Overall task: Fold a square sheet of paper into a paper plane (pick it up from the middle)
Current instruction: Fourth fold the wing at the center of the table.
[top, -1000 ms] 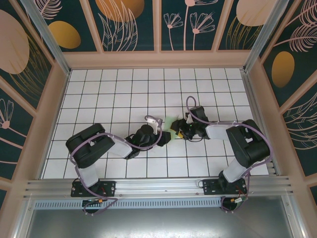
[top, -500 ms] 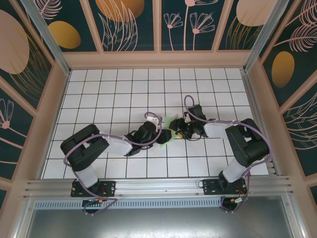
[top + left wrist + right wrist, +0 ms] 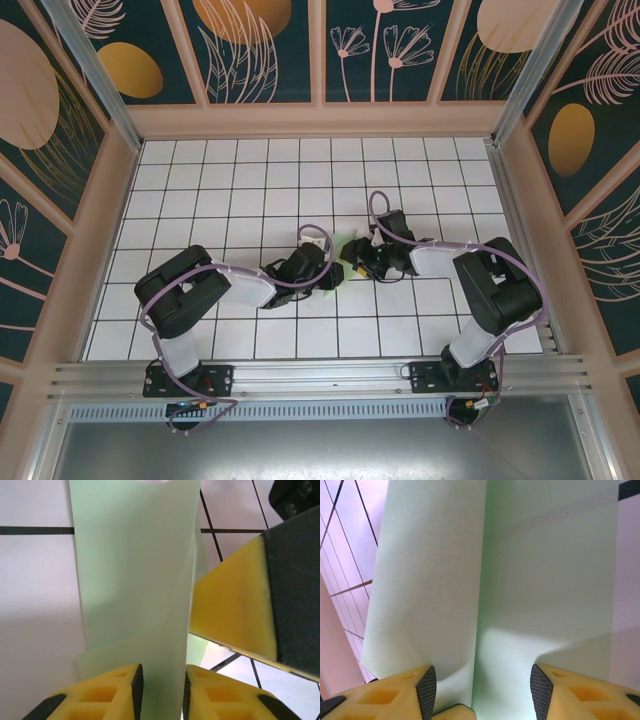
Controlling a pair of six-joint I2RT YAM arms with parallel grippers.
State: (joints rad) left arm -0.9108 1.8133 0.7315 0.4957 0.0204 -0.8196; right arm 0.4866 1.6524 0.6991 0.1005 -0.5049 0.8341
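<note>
Overhead, two black robot arms reach in from the near edge of a white tabletop (image 3: 220,180) ruled with a dark grid. Their tips meet close together near its middle. The left tool (image 3: 327,276) comes in from the left and the right tool (image 3: 358,262) from the right, almost touching each other. A small piece of pale mint-green paper (image 3: 346,242) shows between and just beyond them; most of it is hidden under the arms.

From the left wrist camera, the paper (image 3: 135,565) is a long folded band running straight away from the tool over the tabletop. Its near end passes into the narrow slot between the two yellow pads (image 3: 107,692) of the left tool, which are drawn in close on either side but do not yet clamp it. A lower layer of the paper sticks out a little to the left, just ahead of the pads. One yellow finger (image 3: 235,615) with a black back, belonging to the right tool, sits tilted just beside the band's right edge.

From the right wrist camera, the paper (image 3: 545,580) spreads out ahead of the right tool (image 3: 481,672), with one straight crease running away down its middle. This tool's two yellow fingers stand well apart, one over each half of the paper, with the crease between them. Whether their tips press on the paper I cannot tell.
</note>
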